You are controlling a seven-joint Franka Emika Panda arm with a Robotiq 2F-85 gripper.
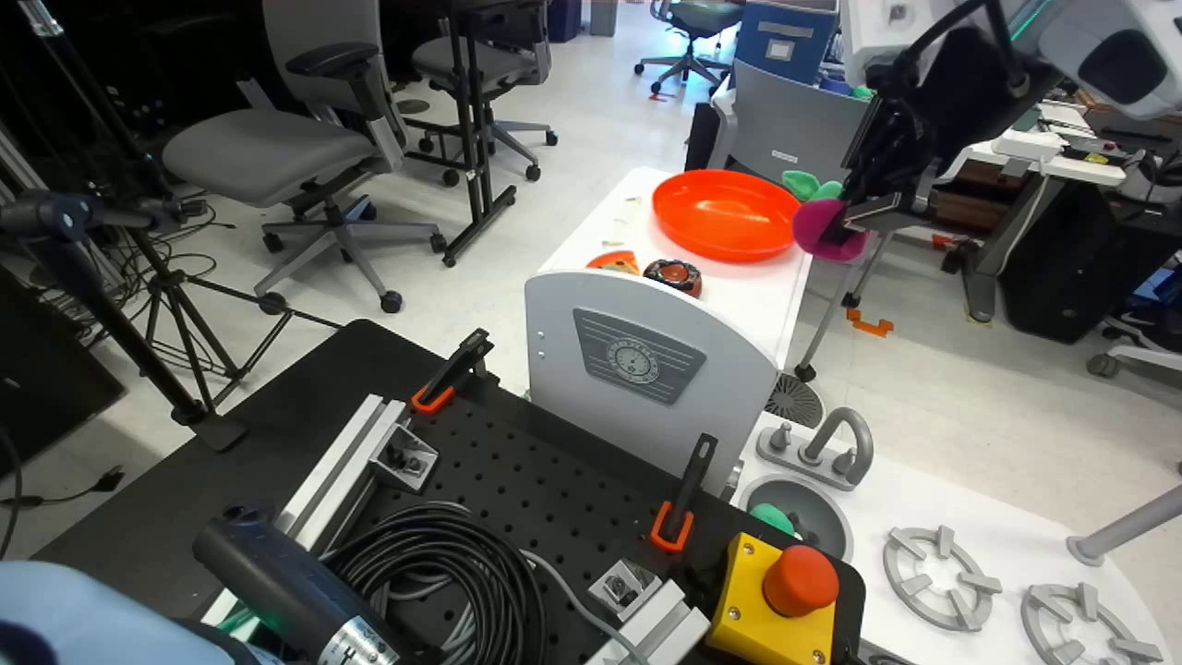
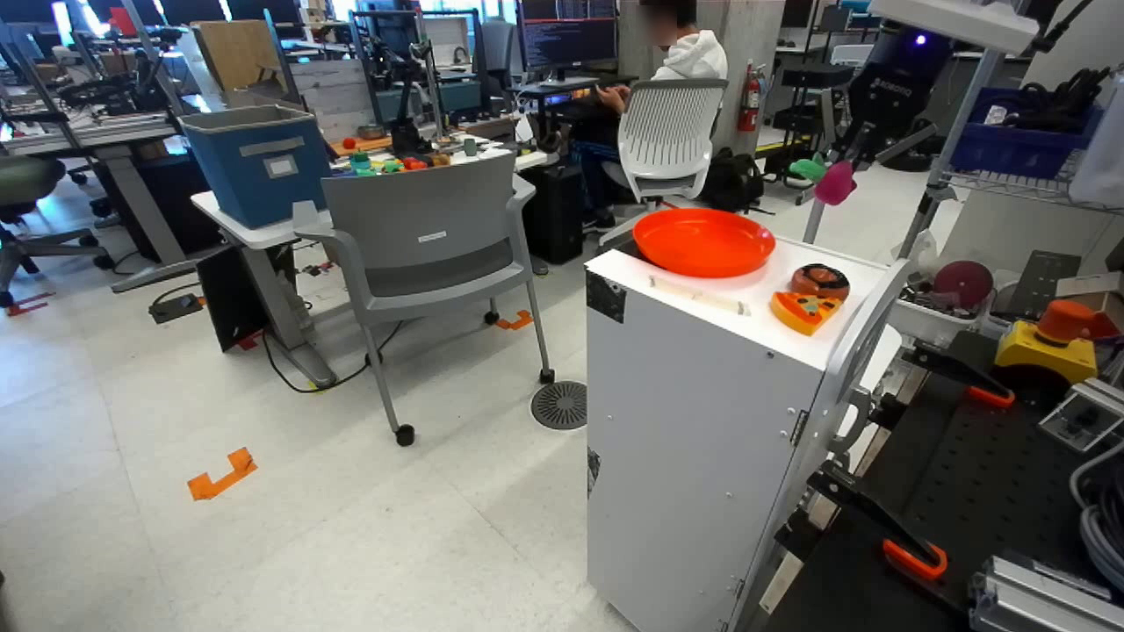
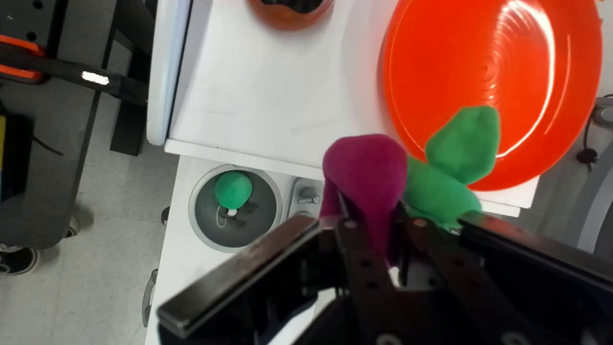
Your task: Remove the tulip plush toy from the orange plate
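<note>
The tulip plush toy (image 1: 818, 236) has a magenta bloom and green leaves; it also shows in an exterior view (image 2: 835, 184) and the wrist view (image 3: 366, 163). My gripper (image 3: 376, 215) is shut on the magenta bloom, which bulges between and past the fingers; the gripper also shows in both exterior views (image 1: 859, 208) (image 2: 865, 158). The toy is held in the air, beside and above the orange plate's edge. The orange plate (image 1: 720, 212) lies on the white cabinet top, also in an exterior view (image 2: 702, 241) and the wrist view (image 3: 440, 57), with nothing on it.
A pizza-slice toy (image 2: 806, 311) and a dark-brown round item (image 2: 820, 281) lie on the white cabinet top (image 3: 268, 105). A grey upright panel (image 1: 646, 360) borders it. A toy sink (image 3: 234, 239) holds a green item (image 3: 233, 189). A grey chair (image 2: 421, 228) stands near the cabinet.
</note>
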